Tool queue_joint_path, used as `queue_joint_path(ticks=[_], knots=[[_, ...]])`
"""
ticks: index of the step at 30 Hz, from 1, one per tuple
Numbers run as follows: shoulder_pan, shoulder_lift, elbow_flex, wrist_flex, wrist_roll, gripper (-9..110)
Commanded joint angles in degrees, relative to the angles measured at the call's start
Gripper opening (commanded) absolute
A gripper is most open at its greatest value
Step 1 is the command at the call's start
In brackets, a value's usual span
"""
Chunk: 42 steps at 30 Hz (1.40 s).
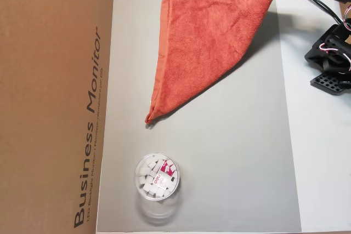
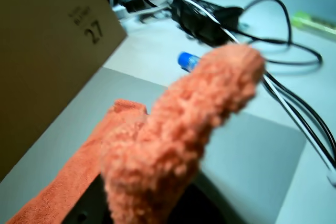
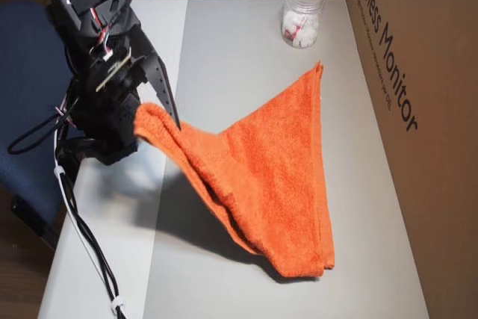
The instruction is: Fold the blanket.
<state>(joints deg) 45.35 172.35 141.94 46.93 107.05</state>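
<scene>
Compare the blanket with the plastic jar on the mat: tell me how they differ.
The blanket is orange-red, soft cloth; the jar is clear, rigid plastic holding white pieces. The blanket is far larger than the jar. One blanket corner hangs lifted in the hand; the jar stands free, untouched. Both rest on the grey mat.

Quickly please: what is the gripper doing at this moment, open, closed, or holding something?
Gripper: jaws closed on one corner of the orange-red blanket, which is lifted off the grey mat while the opposite side rests on the mat.
</scene>
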Motion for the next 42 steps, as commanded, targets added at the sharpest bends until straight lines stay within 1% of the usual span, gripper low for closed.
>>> queue_joint_path(ticks=[1, 6, 16, 42], knots=[[-2.0, 0.8, -2.8, -5.1, -2.5, 0], [-5.4, -1.9, -3.1, -11.2, -2.9, 0], [-12.7, -22.4, -12.1, -26.8, -10.5, 0], [-40.8, -55.6, -19.9, -55.7, -37.9, 0]])
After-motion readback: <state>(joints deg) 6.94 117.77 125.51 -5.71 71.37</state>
